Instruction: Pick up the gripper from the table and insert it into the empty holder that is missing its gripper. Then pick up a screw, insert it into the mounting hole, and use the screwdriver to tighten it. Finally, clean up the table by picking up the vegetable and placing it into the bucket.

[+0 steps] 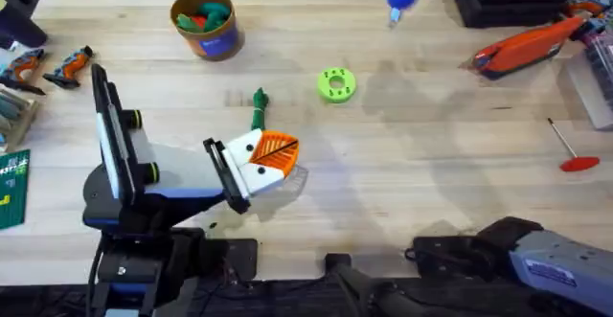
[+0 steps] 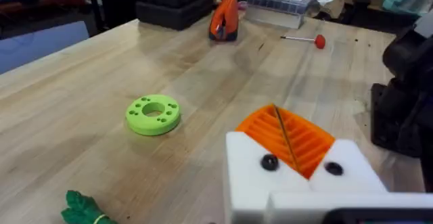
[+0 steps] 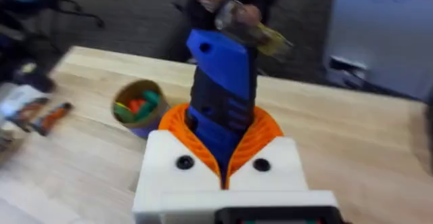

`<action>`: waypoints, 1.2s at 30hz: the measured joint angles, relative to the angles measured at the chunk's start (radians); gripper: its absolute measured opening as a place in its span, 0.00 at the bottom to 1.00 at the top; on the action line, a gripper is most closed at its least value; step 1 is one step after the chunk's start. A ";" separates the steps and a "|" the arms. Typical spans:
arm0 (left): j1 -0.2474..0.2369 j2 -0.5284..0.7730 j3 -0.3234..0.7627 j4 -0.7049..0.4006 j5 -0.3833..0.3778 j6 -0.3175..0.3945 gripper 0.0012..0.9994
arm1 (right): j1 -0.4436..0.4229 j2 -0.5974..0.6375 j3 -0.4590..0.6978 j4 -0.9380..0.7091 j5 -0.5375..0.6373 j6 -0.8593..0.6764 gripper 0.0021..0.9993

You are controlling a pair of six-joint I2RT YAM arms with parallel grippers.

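Screwdriver (image 3: 222,92) sits clamped in the right hand (image 3: 223,166), while the left hand (image 1: 273,159), pads pressed together, hovers beside the vegetable (image 1: 259,106).

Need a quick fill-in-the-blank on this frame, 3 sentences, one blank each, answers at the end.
1. The right gripper is shut on the ______, blue with a silvery tip.
2. The bucket has a tan rim and a ______ side.
3. On the table, the vegetable lies between the left gripper and the ______, farther from the arms' bases.

Missing words: screwdriver; blue; bucket
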State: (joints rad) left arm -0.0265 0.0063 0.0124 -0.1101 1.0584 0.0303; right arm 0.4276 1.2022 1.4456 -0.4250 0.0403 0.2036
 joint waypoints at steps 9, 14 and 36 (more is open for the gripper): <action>0.000 0.000 0.000 0.000 0.000 0.000 0.01 | 0.010 0.009 -0.349 0.623 -0.285 0.119 0.02; 0.000 0.000 0.000 0.000 0.000 0.000 0.01 | 0.012 0.024 -0.536 0.961 -0.393 0.242 0.02; 0.000 0.000 0.000 0.000 0.000 0.000 0.01 | 0.135 0.220 -0.605 1.645 -0.908 0.504 0.02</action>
State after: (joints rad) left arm -0.0265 0.0063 0.0124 -0.1101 1.0584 0.0303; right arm 0.5631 1.4221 0.8402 1.2201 -0.8678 0.7080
